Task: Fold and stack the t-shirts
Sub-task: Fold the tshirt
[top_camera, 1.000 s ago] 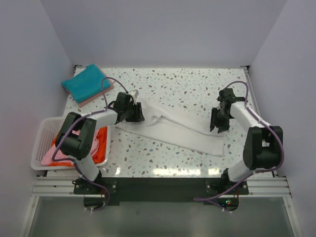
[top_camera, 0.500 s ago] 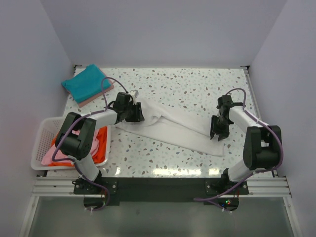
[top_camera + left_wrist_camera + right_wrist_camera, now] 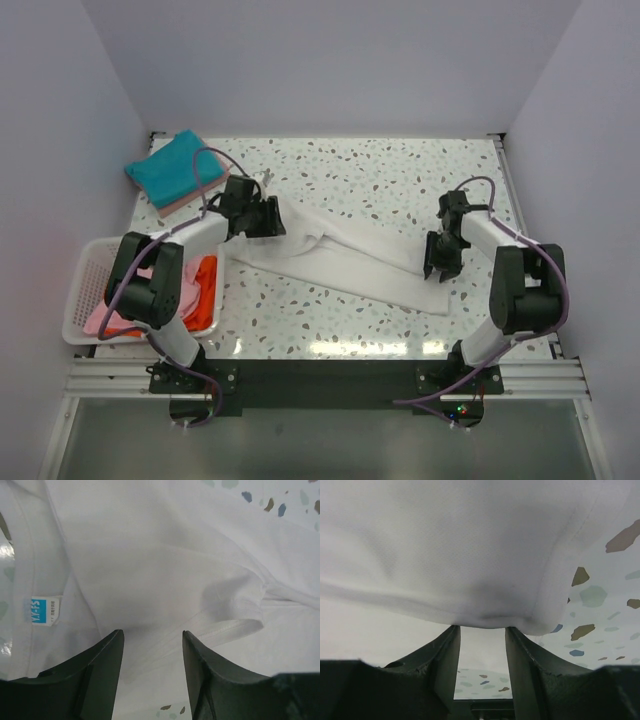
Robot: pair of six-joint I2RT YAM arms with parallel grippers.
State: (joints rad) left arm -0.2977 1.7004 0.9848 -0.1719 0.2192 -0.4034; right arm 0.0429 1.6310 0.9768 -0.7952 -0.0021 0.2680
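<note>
Speckled terrazzo table [image 3: 400, 170] carries one white t-shirt [image 3: 350, 262], soft and rumpled, stretched diagonally across its middle. One folded teal t-shirt [image 3: 170, 168] lies at the far-left corner. Over the collar the left gripper [image 3: 152, 635] stands released, shifted toward that corner since a second ago. At the hem the right gripper [image 3: 482, 627] is uncovered, its fingertips at the cloth's edge, and I cannot tell whether it grips.

A white speckled terrazzo tabletop [image 3: 380, 180] sits boxed in by plain pale lavender walls [image 3: 330, 70] at the back and both sides. An aluminium rail [image 3: 320, 380] runs along its near edge. The light is even and bright.
</note>
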